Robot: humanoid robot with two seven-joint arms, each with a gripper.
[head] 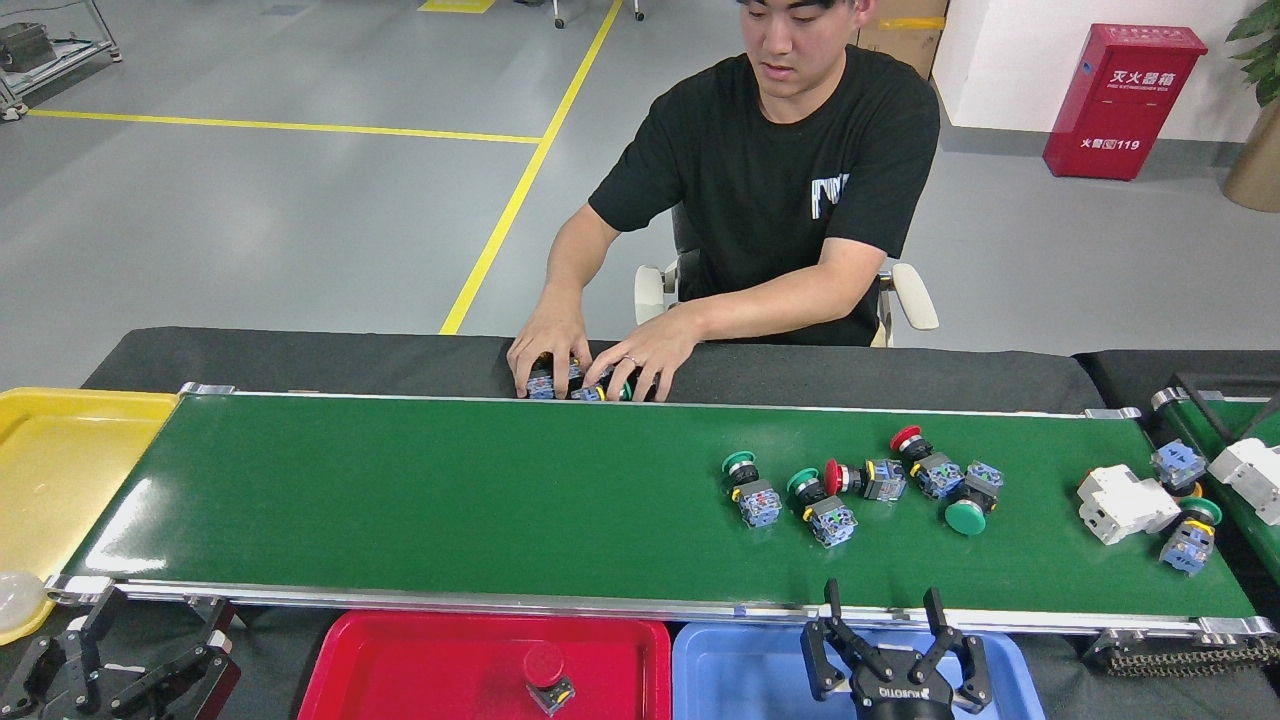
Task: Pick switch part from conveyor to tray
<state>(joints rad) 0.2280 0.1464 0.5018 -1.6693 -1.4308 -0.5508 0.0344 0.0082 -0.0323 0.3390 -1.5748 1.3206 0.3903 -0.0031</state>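
Factory floor or industrial training workshop, by every sign. Grey painted concrete floor (pixel 250 220) striped with yellow lane lines (pixel 510 200). Long green conveyor (pixel 450 500) with silver rails, carrying a loose cluster of push-button switch parts (pixel 860 485). Colour-coded sorting trays: yellow tray at the conveyor's left end, red tray and blue tray along the near edge. Red fire-extinguisher cabinet (pixel 1120 100) against the far wall. Metal-framed rack (pixel 50 50) at the far left.

Green conveyor (pixel 450 500) carrying switch parts (pixel 860 482), right pincer (pixel 884 607) open over blue tray (pixel 745 672), person's hands (pixel 590 360) beyond
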